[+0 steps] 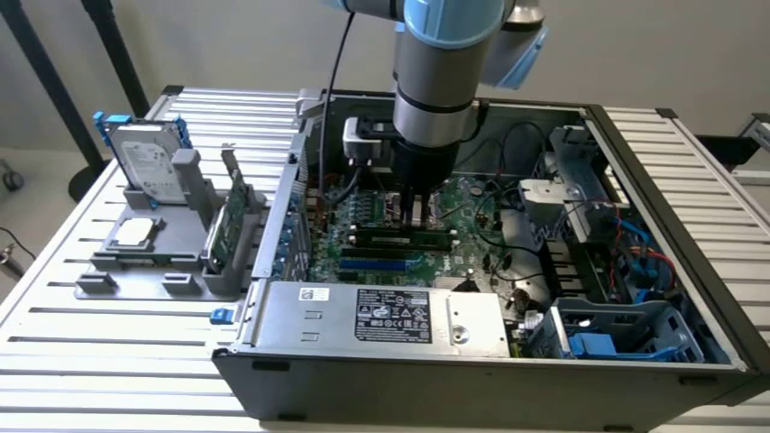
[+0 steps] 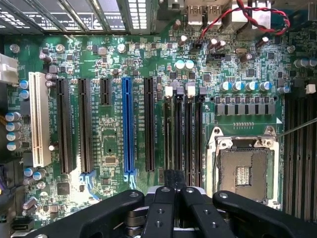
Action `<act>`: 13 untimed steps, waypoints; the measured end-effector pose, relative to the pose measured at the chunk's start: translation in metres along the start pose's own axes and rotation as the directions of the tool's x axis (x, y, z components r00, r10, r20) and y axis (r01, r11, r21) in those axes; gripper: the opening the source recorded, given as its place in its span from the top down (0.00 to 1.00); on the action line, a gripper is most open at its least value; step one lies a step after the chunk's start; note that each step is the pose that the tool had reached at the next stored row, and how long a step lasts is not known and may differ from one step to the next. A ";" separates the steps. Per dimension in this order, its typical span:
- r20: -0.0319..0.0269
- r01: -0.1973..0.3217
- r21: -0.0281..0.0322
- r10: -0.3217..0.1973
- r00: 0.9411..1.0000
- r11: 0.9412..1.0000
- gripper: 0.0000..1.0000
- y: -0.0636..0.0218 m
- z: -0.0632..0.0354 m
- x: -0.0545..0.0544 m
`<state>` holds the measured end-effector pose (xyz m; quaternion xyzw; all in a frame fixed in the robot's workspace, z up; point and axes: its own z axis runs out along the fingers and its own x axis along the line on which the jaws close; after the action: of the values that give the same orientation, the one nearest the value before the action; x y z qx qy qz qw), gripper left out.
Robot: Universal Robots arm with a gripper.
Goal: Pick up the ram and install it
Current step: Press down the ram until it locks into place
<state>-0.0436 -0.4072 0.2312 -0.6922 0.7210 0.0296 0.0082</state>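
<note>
The ram (image 1: pixel 398 240), a thin green stick with dark chips, stands on edge in a slot of the motherboard (image 1: pixel 373 212) inside the open computer case. My gripper (image 1: pixel 417 219) hangs straight down over the board, its tip just behind the ram's top edge; I cannot tell whether they touch. In the wrist view the black fingers (image 2: pixel 161 213) are pressed together, so the gripper (image 2: pixel 174 179) is shut with nothing visible between them. Its tip points along the row of memory slots (image 2: pixel 184 134), beside the processor socket (image 2: pixel 243 171).
A grey holder (image 1: pixel 144 271) at the exterior view's left carries a silver hard drive (image 1: pixel 147 162) and a green expansion card (image 1: pixel 229 216). The case walls (image 1: pixel 481 388), power supply (image 1: pixel 385 316), drive cage (image 1: pixel 578 180) and loose cables (image 1: pixel 517 271) crowd around the board.
</note>
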 end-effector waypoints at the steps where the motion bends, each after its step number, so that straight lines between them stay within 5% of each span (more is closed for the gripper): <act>1: 0.000 0.001 0.000 -0.001 1.000 1.000 0.89 0.0000 0.0004 0.000; 13: 0.000 0.015 -0.001 -0.015 1.000 1.000 0.89 -0.0001 0.0038 0.000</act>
<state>-0.0436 -0.4071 0.2274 -0.6975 0.7159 0.0296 0.0080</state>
